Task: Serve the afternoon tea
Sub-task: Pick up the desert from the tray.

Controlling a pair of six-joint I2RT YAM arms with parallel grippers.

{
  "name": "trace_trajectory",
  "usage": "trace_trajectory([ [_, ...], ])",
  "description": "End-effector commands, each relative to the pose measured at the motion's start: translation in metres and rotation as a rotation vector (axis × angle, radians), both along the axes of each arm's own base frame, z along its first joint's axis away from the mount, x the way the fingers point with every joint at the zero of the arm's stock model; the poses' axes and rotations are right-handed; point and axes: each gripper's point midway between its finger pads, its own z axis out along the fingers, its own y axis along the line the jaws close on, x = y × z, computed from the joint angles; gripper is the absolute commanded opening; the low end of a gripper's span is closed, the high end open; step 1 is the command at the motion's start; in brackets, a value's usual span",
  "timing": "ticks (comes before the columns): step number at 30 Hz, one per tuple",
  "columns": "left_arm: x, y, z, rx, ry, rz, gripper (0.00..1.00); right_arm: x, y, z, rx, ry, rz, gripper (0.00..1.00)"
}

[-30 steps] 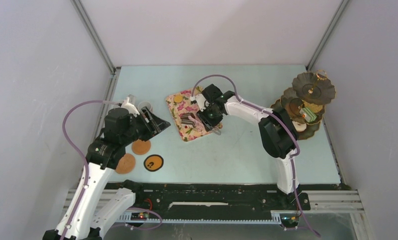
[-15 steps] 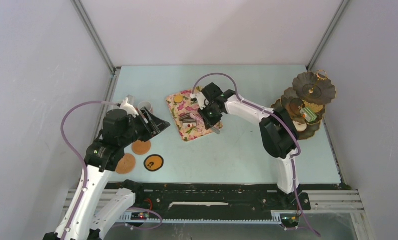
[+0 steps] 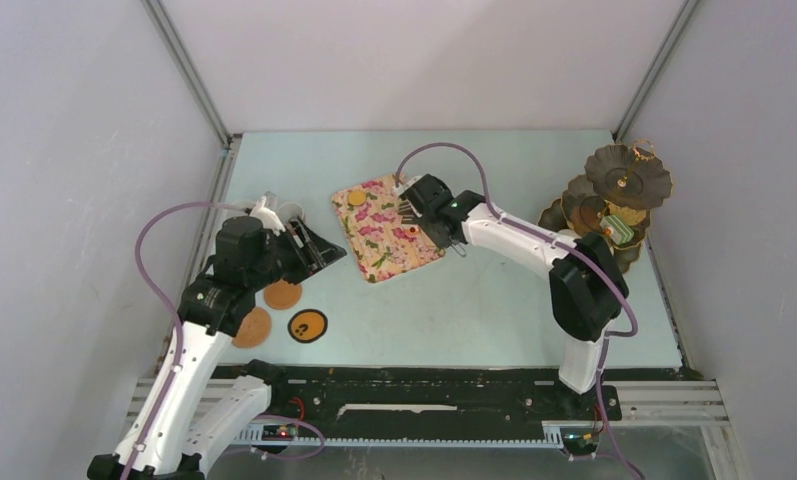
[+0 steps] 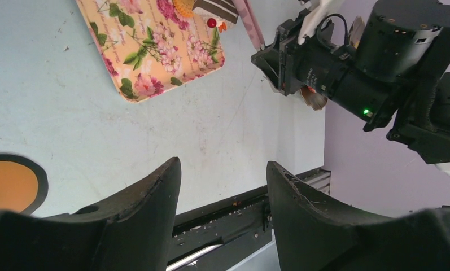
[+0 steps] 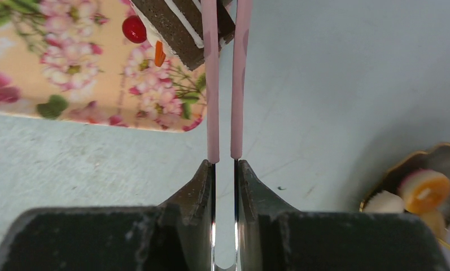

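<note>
Clamping pink tongs (image 5: 210, 84): R gripper (image 5: 225, 164), jaws nearly together on the two handles. Tong tips cut off at top of wrist view, so hold on cake slice (image 5: 177, 25) (choc, cherry at side) can't be told; slice sits at edge of floral tray (image 5: 70, 73). L gripper (image 4: 222, 164): jaws wide, above table (image 4: 154, 124) nr coaster (image 4: 8, 183). Mug (image 3: 292, 211): mostly hidden behind L arm. Stand (image 3: 629, 178): far R.

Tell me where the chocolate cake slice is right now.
Top of the right wrist view: the chocolate cake slice is at the floral tray's right edge, its corner between the arms of the pink tongs held in the right gripper.
</note>
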Motion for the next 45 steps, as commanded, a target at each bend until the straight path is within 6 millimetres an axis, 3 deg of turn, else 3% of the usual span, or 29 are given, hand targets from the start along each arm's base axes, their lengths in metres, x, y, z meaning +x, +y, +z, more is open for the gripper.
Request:
trace_trajectory([
  [1,0.004,-0.003,0.016,-0.023,-0.035,-0.012,0.62,0.023,-0.016,0.035,-0.094,-0.191,-0.105,0.0],
  [3,0.004,-0.001,0.016,-0.016,-0.038,-0.004,0.62,0.022,-0.007,0.029,-0.028,-0.203,-0.077,0.0],
  [5,0.003,-0.001,0.015,-0.019,-0.044,0.0,0.62,0.018,0.004,0.011,0.024,-0.105,-0.065,0.0],
  [8,0.002,-0.004,0.014,-0.037,-0.043,-0.011,0.62,0.02,0.02,0.038,0.05,-0.159,-0.067,0.0],
  [10,0.002,-0.006,0.007,-0.051,-0.022,-0.011,0.62,0.015,0.038,0.037,0.056,-0.207,0.005,0.0],
  [13,0.004,-0.01,0.004,-0.101,-0.016,-0.004,0.62,0.015,0.031,-0.005,-0.136,-0.191,0.048,0.0],
  [15,0.002,-0.01,0.007,-0.113,-0.023,0.001,0.62,0.017,0.021,0.003,-0.186,-0.251,0.04,0.0],
  [16,0.002,-0.008,0.007,-0.104,-0.027,0.006,0.62,0.016,0.026,0.017,-0.121,-0.291,0.054,0.0],
  [18,0.0,-0.004,0.004,-0.08,-0.023,0.015,0.62,0.003,0.056,0.028,0.145,-0.239,0.136,0.0],
  [21,0.0,-0.004,-0.002,-0.079,-0.008,0.018,0.62,-0.016,0.087,0.002,0.481,0.161,0.122,0.0],
  [22,0.0,-0.006,-0.002,-0.086,-0.005,0.017,0.62,-0.016,0.086,-0.001,0.522,0.241,0.064,0.0],
  [25,0.003,-0.005,0.005,-0.094,-0.024,0.024,0.62,-0.018,0.078,0.003,0.551,0.2,0.043,0.0],
  [27,0.002,-0.004,0.006,-0.085,-0.028,0.025,0.62,-0.021,0.076,0.007,0.537,0.196,0.062,0.05],
  [35,0.004,-0.006,0.002,-0.084,-0.022,0.02,0.62,-0.033,0.053,-0.008,0.43,0.257,0.063,0.26],
  [38,0.006,-0.006,0.002,-0.083,-0.02,0.018,0.62,-0.034,0.049,-0.014,0.434,0.285,0.05,0.23],
  [41,0.006,-0.006,0.004,-0.082,-0.025,0.019,0.62,-0.031,0.047,-0.011,0.429,0.272,0.033,0.13],
  [43,0.006,-0.004,0.005,-0.071,-0.026,0.02,0.62,-0.017,0.028,-0.003,0.249,0.099,-0.011,0.06],
  [45,0.006,-0.003,0.003,-0.06,-0.025,0.024,0.62,-0.018,0.031,0.004,0.114,-0.041,0.089,0.12],
])
